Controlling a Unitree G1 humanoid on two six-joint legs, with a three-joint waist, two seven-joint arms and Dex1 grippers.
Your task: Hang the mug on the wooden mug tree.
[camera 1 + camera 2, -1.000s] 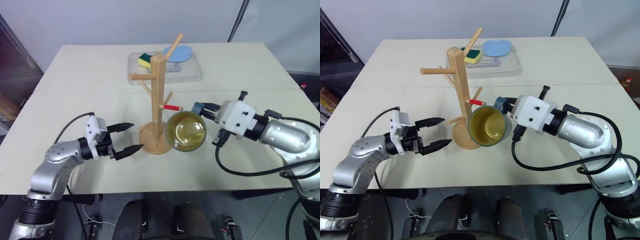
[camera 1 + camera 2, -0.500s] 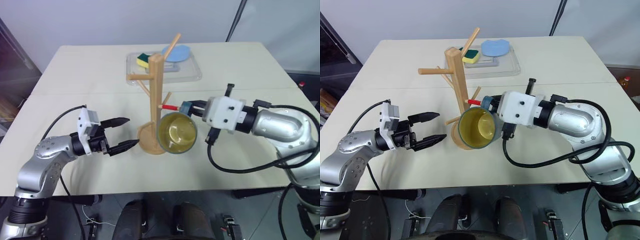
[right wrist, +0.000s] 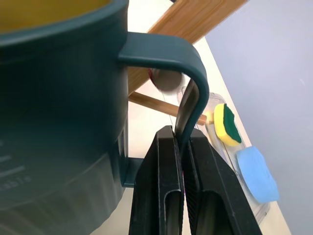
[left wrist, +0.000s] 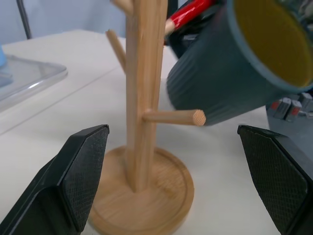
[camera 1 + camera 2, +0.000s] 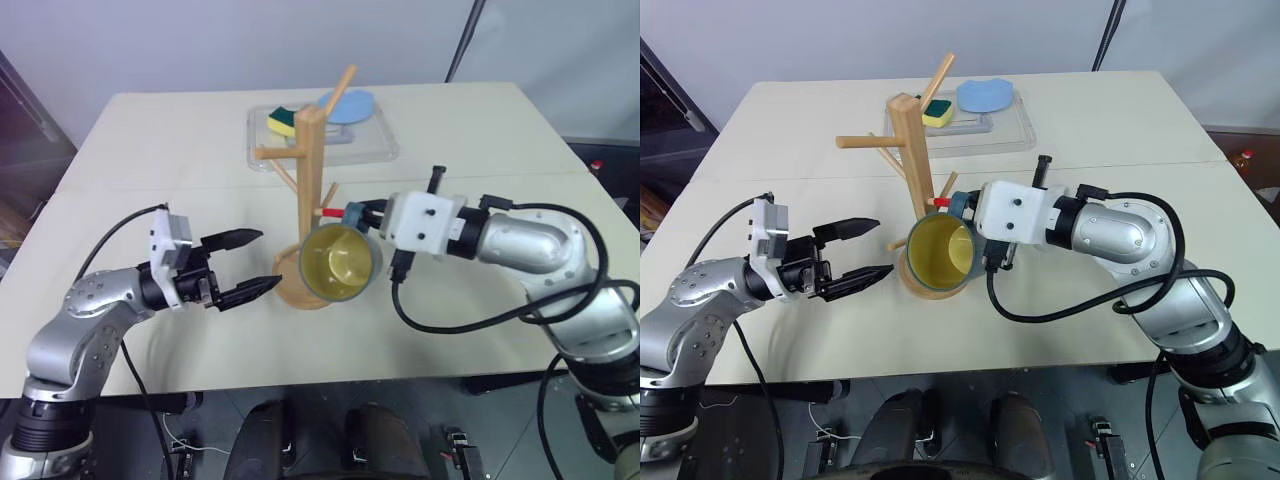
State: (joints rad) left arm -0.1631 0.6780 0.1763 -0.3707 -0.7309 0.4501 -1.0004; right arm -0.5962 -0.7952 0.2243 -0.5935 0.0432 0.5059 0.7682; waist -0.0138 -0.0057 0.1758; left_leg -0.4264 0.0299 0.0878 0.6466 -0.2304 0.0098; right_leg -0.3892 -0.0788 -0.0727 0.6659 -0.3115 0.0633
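Faintly, the mug (image 3: 54,122) bears embossed lettering, too blurred to read.

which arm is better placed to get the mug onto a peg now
Right. The right gripper is shut on the dark teal mug's handle beside the wooden mug tree's red-tipped peg; the left gripper is open, empty.

In the left wrist view, the mug (image 4: 230,63) is cut off by the top and right edges, and the wooden mug tree (image 4: 142,98) loses its upper post at the top edge. In the right wrist view, the mug fills the left side, blurred and cropped, hiding most of the tree. In the left eye view, the mug covers the right part of the tree's round base, center frame.
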